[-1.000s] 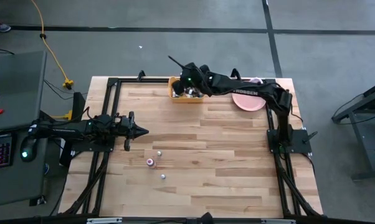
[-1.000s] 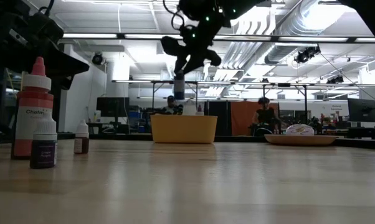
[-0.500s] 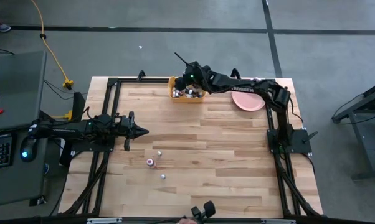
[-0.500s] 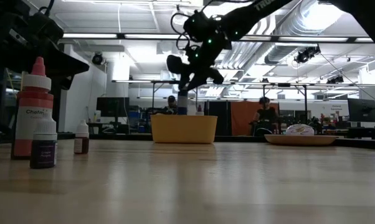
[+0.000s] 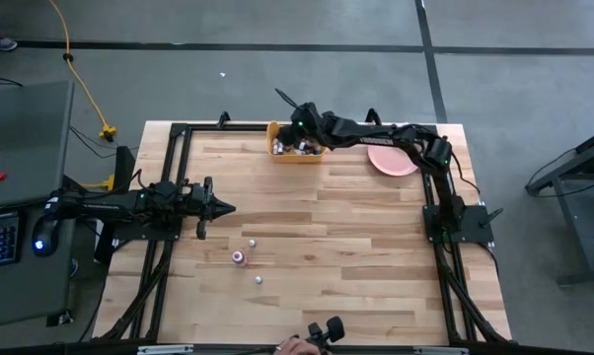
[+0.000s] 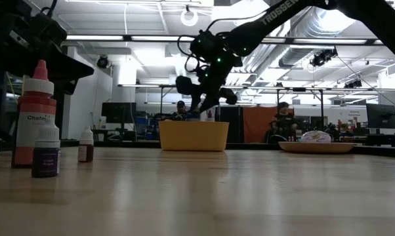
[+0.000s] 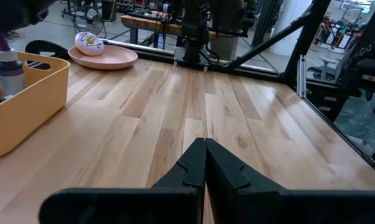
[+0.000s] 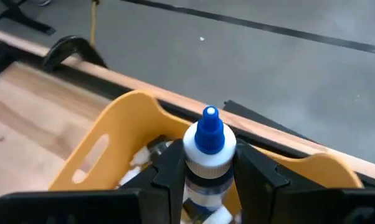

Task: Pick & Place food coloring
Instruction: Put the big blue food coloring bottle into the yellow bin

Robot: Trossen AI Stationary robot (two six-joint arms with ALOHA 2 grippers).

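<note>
The yellow bin [image 5: 297, 148] stands at the table's far edge with several food coloring bottles in it. My right gripper [image 8: 207, 168] hangs over the bin, shut on a bottle with a blue tip and a white cap [image 8: 209, 140]. In the low view that gripper [image 6: 201, 108] sits just above the bin's rim [image 6: 193, 124]. Three more bottles stand upright on the wood near the left arm: a tall pink-red one [image 6: 37, 115], a purple one [image 6: 46, 154] and a small brown one [image 6: 86, 145]. My left gripper [image 5: 228, 207] waits shut at the table's left side. My right gripper pinches the bottle's body just below its white cap [image 8: 207, 177] between its two fingers [image 8: 169, 168], one on each side. The fingers slant down from the table's right side. The bottle stands upright, tip up, its lower part inside the bin and hidden by the fingers.
A pink plate [image 5: 391, 158] with an egg-shaped toy sits right of the bin. Black frame rails run along the table's left, far and right sides. A person's hand with a dark object [image 5: 312, 340] shows at the near edge. Bare wood lies in the table's middle [image 5: 336, 237].
My right gripper has sunk toward the yellow bin with the blue-tipped bottle and rolled a little. The bottle, which hung clear above the rim, now reaches down into the bin. A person's hand has come in at the table's near edge.
</note>
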